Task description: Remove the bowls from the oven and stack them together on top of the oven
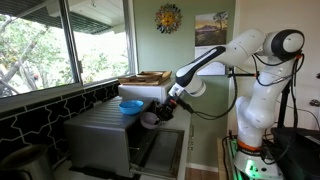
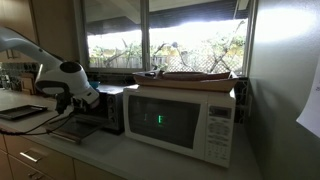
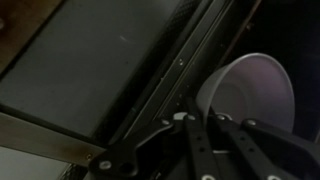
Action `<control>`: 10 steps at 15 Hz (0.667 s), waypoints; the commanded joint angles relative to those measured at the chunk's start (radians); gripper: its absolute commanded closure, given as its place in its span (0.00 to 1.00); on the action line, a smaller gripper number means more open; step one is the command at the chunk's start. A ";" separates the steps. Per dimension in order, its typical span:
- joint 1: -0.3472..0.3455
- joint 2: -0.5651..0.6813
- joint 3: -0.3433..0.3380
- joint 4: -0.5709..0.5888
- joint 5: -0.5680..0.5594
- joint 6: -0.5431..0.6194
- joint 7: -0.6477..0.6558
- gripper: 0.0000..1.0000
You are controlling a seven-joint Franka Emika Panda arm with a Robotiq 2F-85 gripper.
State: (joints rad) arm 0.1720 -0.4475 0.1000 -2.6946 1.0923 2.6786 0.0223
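The grey oven (image 1: 100, 135) stands with its front door (image 1: 160, 150) dropped open; it also shows in an exterior view (image 2: 103, 110). The bright blue bowl (image 1: 131, 106) sits on the oven's flat top near the front edge. My gripper (image 1: 157, 112) hangs just in front of the oven's top edge, beside the blue bowl. In the wrist view the gripper (image 3: 204, 117) is shut on the rim of the pale pink-lilac bowl (image 3: 255, 90), which also shows below the gripper in an exterior view (image 1: 149, 121).
A white microwave (image 2: 185, 122) stands next to the oven, with a flat wooden tray (image 2: 195, 76) on top. Windows run behind the counter. The open door juts out over the counter front (image 2: 70, 132).
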 commanded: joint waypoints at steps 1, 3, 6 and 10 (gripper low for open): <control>-0.075 -0.174 -0.015 -0.060 -0.237 -0.266 0.080 0.98; -0.103 -0.220 -0.028 -0.034 -0.320 -0.378 0.097 0.98; -0.121 -0.248 -0.040 0.004 -0.360 -0.440 0.110 0.98; -0.106 -0.290 -0.072 0.067 -0.387 -0.579 0.085 0.98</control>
State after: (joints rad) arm 0.0573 -0.6974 0.0597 -2.6698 0.7504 2.2210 0.1027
